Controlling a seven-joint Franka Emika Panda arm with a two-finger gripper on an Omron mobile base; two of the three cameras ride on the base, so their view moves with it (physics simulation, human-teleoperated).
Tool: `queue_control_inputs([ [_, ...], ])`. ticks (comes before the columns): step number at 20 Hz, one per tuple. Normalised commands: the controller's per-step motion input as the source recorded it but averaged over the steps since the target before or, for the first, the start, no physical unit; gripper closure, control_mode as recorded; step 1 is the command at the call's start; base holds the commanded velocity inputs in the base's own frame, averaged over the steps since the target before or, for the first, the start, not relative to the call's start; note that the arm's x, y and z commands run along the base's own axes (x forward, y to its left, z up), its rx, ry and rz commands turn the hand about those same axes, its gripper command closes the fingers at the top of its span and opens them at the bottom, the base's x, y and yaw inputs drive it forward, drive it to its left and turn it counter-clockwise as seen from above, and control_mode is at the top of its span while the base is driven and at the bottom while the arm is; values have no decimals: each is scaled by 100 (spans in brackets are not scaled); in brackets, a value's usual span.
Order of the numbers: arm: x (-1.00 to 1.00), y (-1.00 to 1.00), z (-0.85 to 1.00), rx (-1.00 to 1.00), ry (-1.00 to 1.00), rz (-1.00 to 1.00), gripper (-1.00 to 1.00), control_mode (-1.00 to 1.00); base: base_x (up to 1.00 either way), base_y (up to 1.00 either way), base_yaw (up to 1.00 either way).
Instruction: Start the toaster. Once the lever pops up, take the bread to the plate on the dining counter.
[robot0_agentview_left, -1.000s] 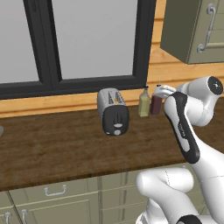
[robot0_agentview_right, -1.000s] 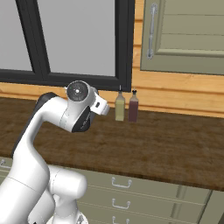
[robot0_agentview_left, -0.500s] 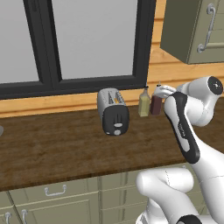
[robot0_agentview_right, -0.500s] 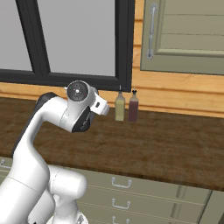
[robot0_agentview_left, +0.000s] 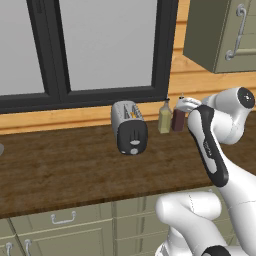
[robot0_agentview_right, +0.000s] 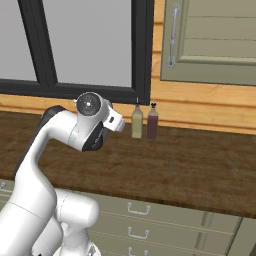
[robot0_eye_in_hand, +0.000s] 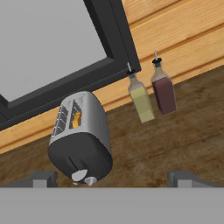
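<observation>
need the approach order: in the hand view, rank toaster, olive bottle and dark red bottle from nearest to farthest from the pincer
1. toaster, lower left, lever end toward the pincer.
2. olive bottle, back by the window frame.
3. dark red bottle, beside it to the right; these two are nearly level.

toaster (robot0_agentview_left: 129, 127): silver body, black end panel with a pale lever (robot0_eye_in_hand: 90, 180) and pale round dial (robot0_eye_in_hand: 79, 176); golden-tan bread (robot0_eye_in_hand: 77, 119) in a slot; olive bottle (robot0_agentview_left: 164, 118) pale yellow-green, dark stopper; second bottle (robot0_agentview_left: 178, 118) dark red-brown, dark cap; worktop (robot0_agentview_left: 70, 165) dark brown wood grain; cabinets (robot0_agentview_left: 65, 229) pale olive, light metal handles; wall planks (robot0_agentview_right: 200, 105) warm orange wood; window frame (robot0_agentview_left: 165, 47) black, pane flat grey; arm (robot0_agentview_right: 55, 145) white, dark joints
</observation>
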Motion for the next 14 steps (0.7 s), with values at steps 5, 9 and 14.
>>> queue_control_inputs([
  [5,0,0,0,0,0,0,-100,-100,0,0,0],
  [9,0,0,0,0,0,0,-100,-100,0,0,0],
  [14,0,0,0,0,0,0,-100,-100,0,0,0],
])
